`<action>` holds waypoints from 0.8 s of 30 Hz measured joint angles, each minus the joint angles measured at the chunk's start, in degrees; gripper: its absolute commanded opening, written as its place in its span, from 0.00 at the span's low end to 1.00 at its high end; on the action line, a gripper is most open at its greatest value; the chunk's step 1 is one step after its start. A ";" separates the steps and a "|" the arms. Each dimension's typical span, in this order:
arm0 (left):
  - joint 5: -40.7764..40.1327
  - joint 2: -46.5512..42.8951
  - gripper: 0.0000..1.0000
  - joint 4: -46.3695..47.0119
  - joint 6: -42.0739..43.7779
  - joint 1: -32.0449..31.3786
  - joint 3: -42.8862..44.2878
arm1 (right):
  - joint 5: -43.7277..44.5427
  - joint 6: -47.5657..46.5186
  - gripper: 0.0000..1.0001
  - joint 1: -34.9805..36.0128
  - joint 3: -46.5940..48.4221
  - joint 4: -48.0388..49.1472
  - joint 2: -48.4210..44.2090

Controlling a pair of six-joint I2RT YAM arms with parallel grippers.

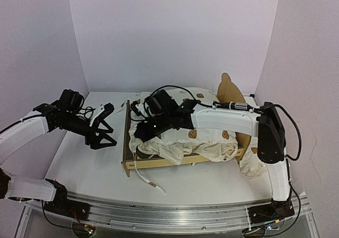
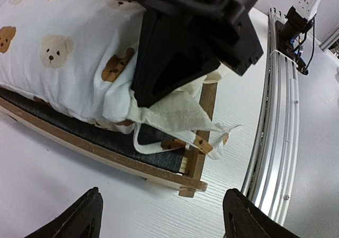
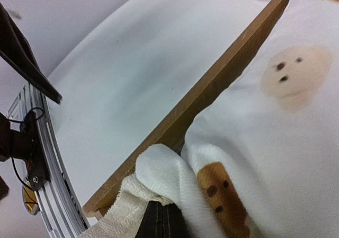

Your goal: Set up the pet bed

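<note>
Roughly, the job looks about half done. On the white bench (image 1: pixel 85 164) the pet bed (image 1: pixel 159 162) stands upright in the middle, its bear-eared headboard (image 1: pixel 229 89) towards the right arm's side and its foot end towards the left arm. The bear-print cushion (image 1: pixel 212 137) already lies on the frame, but it is rumpled. At the near foot corner it is bunched up and hangs over the rail, so the dark slatted base (image 2: pixel 159 158) shows beneath it. To my eye what remains is to spread that cushion flat inside the frame and to bring in the small ruffled pillow (image 1: pixel 253 165), which sits on the bench just beside the headboard end, outside the bed.

The right fingers (image 2: pixel 164 68) are pressed together on a fold of the cushion, right above the frame's near foot corner and just inside its wooden side rail (image 3: pixel 212 89). The left fingers (image 2: pixel 85 219) stand wide apart and hold nothing. They hover over bare bench off the foot end, aimed at that same corner, near the frame but not touching it. One loose tie (image 1: pixel 145 177) trails from the cushion onto the bench in front of the bed.
</note>
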 measured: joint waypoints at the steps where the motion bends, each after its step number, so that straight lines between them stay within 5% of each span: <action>1: -0.03 0.15 0.84 1.27 -0.04 -0.16 0.00 | -0.11 0.08 0.00 -0.47 -0.40 0.80 -0.85; 9: 0.57 7.58 0.73 9.86 -3.49 -1.63 0.63 | -0.67 3.06 0.00 -1.87 -3.90 6.87 -5.16; 18: 1.34 10.64 0.68 14.31 -9.06 -10.53 -0.35 | 0.78 6.33 0.00 -2.29 -7.19 12.45 -5.46; 24: 0.50 11.17 0.53 15.36 -10.95 -12.41 -2.14 | 1.32 7.55 0.00 -2.29 -8.25 13.75 -5.79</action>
